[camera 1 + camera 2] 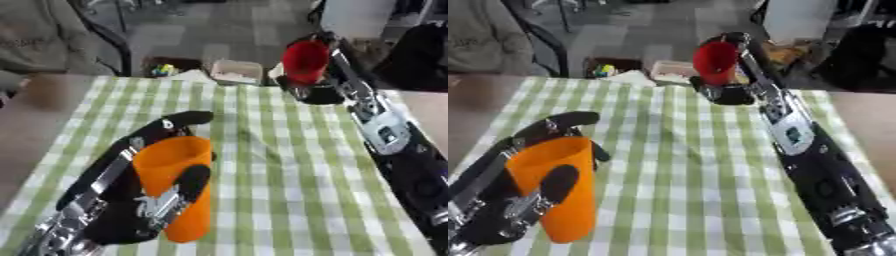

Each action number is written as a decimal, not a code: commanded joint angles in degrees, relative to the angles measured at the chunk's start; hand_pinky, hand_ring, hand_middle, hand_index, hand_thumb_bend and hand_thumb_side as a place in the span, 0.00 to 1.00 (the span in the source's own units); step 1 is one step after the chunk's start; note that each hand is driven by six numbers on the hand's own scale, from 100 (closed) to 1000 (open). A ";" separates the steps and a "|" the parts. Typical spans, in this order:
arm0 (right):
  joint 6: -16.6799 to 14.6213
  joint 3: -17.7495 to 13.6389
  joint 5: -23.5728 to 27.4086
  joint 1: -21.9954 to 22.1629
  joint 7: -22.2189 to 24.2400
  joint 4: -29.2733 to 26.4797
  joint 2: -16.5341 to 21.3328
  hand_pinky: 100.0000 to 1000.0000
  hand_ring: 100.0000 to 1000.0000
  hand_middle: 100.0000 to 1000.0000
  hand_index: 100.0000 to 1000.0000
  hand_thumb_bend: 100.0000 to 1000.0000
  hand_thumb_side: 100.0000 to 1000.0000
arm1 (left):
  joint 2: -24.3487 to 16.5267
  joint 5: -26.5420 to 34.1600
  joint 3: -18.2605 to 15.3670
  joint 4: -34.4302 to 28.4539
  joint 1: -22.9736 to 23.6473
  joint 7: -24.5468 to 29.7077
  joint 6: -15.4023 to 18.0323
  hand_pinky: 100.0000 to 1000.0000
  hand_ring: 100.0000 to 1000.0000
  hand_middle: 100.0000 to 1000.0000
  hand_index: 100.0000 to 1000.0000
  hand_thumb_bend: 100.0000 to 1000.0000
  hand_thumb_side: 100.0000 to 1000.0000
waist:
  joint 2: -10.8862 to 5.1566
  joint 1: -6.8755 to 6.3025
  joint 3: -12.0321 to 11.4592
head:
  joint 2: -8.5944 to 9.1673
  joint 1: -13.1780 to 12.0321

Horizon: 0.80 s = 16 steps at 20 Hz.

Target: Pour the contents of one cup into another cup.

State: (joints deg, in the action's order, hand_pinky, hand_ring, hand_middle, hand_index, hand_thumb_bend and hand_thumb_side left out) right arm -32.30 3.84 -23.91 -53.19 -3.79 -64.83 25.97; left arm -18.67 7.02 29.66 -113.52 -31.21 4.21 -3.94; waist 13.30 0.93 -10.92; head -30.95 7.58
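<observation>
An orange cup is held upright above the front left of the checked cloth, its mouth facing up. My left hand is shut on it, with the thumb across its front and fingers behind its rim. At the far right of the table my right hand is shut on a red cup, which it holds tilted and raised above the table's back edge. What either cup holds does not show.
A green and white checked cloth covers the table. A small white tub and a small colourful object lie beyond the back edge. A brown tabletop shows at left. A person sits at the far left.
</observation>
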 commanded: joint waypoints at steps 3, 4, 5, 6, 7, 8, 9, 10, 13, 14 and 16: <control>-0.36 0.58 2.70 -1.53 -0.43 -6.53 2.72 0.32 0.38 0.00 0.65 0.00 0.00 | -1.66 -1.92 0.17 -1.07 -0.21 0.51 -0.12 0.05 0.62 0.18 0.86 0.00 0.50 | -1.54 0.12 0.42 | 0.98 0.16; -0.22 0.73 3.20 -1.50 -0.48 -7.50 2.81 0.32 0.38 0.00 0.65 0.00 0.00 | -1.81 -2.36 0.23 -1.07 -0.19 0.60 -0.11 0.05 0.62 0.18 0.86 0.00 0.50 | -1.58 0.17 0.50 | 1.02 0.15; -0.09 0.90 3.68 -1.48 -0.49 -8.43 2.92 0.32 0.38 0.00 0.65 0.00 0.00 | -1.94 -2.80 0.29 -1.07 -0.19 0.68 -0.05 0.04 0.62 0.18 0.86 0.00 0.49 | -1.62 0.22 0.57 | 1.03 0.15; 0.01 1.11 4.15 -1.45 -0.46 -9.38 3.02 0.33 0.38 0.00 0.65 0.00 0.00 | -2.09 -3.33 0.32 -1.07 -0.19 0.76 0.07 0.04 0.62 0.18 0.85 0.00 0.48 | -1.66 0.28 0.65 | 1.06 0.14; 0.07 1.35 4.61 -1.44 -0.40 -10.34 3.09 0.33 0.38 0.00 0.65 0.00 0.00 | -2.23 -3.97 0.32 -1.07 -0.16 0.82 0.18 0.04 0.62 0.18 0.85 0.00 0.48 | -1.70 0.34 0.73 | 1.10 0.11; 0.16 1.58 5.00 -1.42 -0.30 -11.17 3.14 0.33 0.38 0.00 0.65 0.00 0.00 | -2.35 -4.57 0.33 -1.07 -0.10 0.85 0.21 0.04 0.62 0.18 0.85 0.00 0.48 | -1.74 0.38 0.80 | 1.14 0.07; 0.21 1.79 5.28 -1.44 -0.18 -11.96 3.18 0.33 0.38 0.01 0.65 0.00 0.00 | -2.46 -5.18 0.34 -1.07 -0.10 0.87 0.25 0.04 0.62 0.18 0.85 0.00 0.46 | -1.78 0.43 0.86 | 1.18 0.08; 0.16 2.04 5.28 -1.44 -0.05 -12.88 3.22 0.34 0.38 0.01 0.65 0.00 0.00 | -2.55 -5.93 0.34 -0.99 -0.14 0.89 0.38 0.04 0.62 0.18 0.85 0.00 0.46 | -1.81 0.48 0.93 | 1.21 0.10; 0.07 3.06 5.06 -1.40 0.52 -15.25 2.90 0.34 0.38 0.00 0.65 0.00 0.00 | -2.64 -8.71 0.38 -0.13 -0.55 0.64 1.58 0.04 0.61 0.18 0.85 0.00 0.41 | -1.89 0.64 1.08 | 1.31 0.11; 0.00 3.40 4.91 -1.39 0.76 -15.91 2.74 0.34 0.38 0.00 0.65 0.00 0.00 | -2.61 -9.63 0.44 0.25 -0.78 0.46 2.19 0.04 0.61 0.18 0.85 0.00 0.40 | -1.91 0.69 1.13 | 1.34 0.12; -0.28 4.16 4.58 -1.38 1.25 -17.31 2.44 0.35 0.38 0.00 0.65 0.00 0.00 | -2.44 -11.38 0.61 1.20 -1.27 -0.05 3.48 0.04 0.60 0.18 0.85 0.00 0.37 | -1.93 0.81 1.25 | 1.38 0.06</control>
State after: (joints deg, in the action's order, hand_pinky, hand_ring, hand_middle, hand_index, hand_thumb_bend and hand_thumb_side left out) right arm -32.39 7.92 -19.26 -53.39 -2.91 -80.12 27.41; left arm -20.33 -3.25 30.22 -112.16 -31.53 4.40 -1.30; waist 12.67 1.85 -9.74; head -30.16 7.65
